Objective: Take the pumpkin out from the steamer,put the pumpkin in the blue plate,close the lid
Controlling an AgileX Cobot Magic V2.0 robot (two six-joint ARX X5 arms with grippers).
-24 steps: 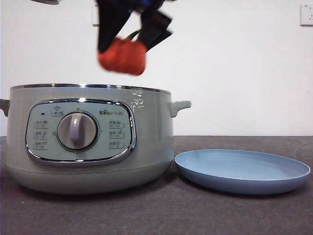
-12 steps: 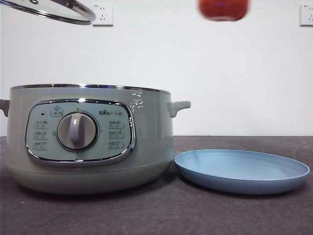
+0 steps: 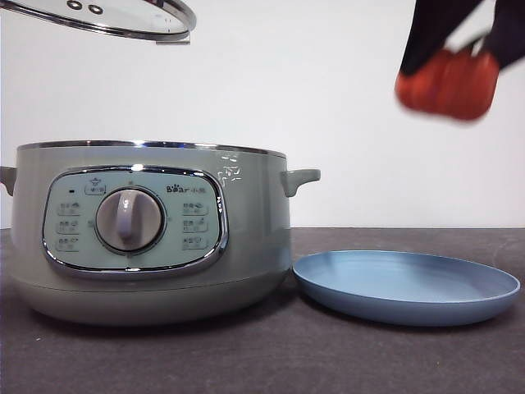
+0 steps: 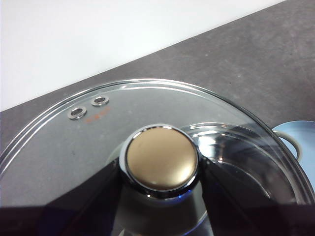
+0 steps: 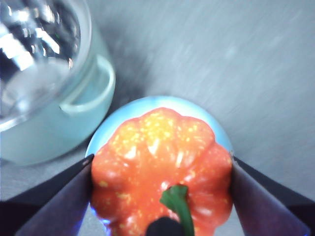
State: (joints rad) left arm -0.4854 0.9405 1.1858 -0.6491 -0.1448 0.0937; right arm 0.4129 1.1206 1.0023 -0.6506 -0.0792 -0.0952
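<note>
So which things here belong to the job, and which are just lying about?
Job:
- pumpkin, held in the right end effector
- lid, held up by the left end effector
- steamer, open
- blue plate

Lying about:
- nothing; only a wall socket

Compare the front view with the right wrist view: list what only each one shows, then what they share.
Only the front view shows the steamer's control panel with its dial, and the glass lid held high above the steamer.

Only the right wrist view shows the steamer's shiny inside, and that the pumpkin hangs directly over the blue plate.

Both show the right gripper shut on the pumpkin, the steamer with its side handle, and the plate beside it.
</note>
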